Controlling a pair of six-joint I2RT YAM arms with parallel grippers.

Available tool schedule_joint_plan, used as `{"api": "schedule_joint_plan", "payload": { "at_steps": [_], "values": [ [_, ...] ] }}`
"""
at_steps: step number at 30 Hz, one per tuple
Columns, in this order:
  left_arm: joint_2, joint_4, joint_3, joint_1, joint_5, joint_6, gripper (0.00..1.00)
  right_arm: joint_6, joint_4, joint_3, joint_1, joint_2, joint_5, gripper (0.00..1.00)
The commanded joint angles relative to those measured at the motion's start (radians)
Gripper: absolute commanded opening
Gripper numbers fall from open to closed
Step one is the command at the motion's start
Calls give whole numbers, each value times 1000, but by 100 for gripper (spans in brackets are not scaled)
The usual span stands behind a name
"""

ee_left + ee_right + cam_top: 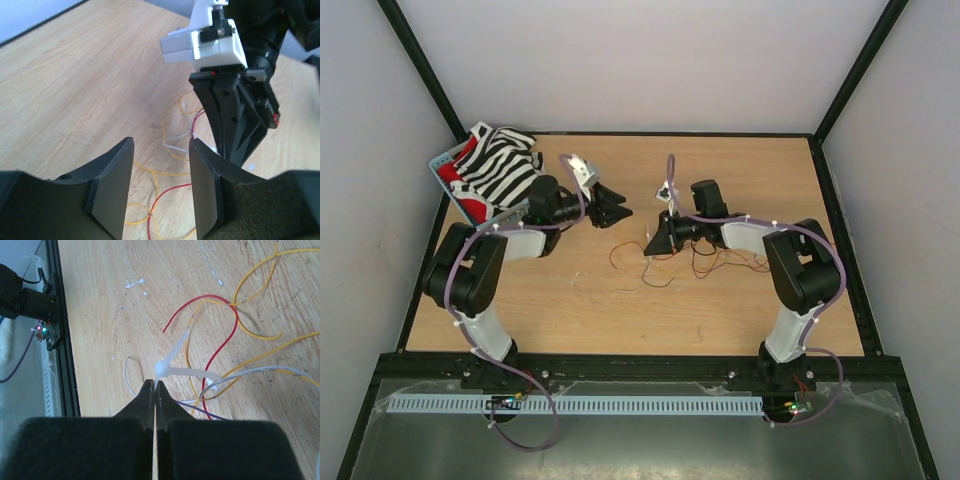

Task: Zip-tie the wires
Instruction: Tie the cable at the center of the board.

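Above the table (550, 310) | left arm (535, 240) reaching right, jaws released | right arm (750, 235) low, jaws pinching zip tie (185, 371) by wires (215, 296)

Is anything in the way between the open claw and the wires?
Yes: the right gripper is between the left gripper and the wires. The right gripper, pinching the zip tie, is right at the wires.

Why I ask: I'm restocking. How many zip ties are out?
1: the zip tie lies mid-table at the tips of the right pincer, over the wires. Others may be hidden.
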Motion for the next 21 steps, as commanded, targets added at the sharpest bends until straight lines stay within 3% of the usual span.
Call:
{"api": "schedule_joint_plan", "payload": {
  "at_steps": [1,10,21],
  "values": [
    [74,51,69,11,160,-288,51,-20,23,-12,-4,-46,-7,0],
    [209,88,185,-13,297,-447,54,-7,35,-7,-5,-41,-8,0],
    [251,94,198,-38,281,-439,53,3,49,-13,-4,-41,-21,0]
  ]
}}
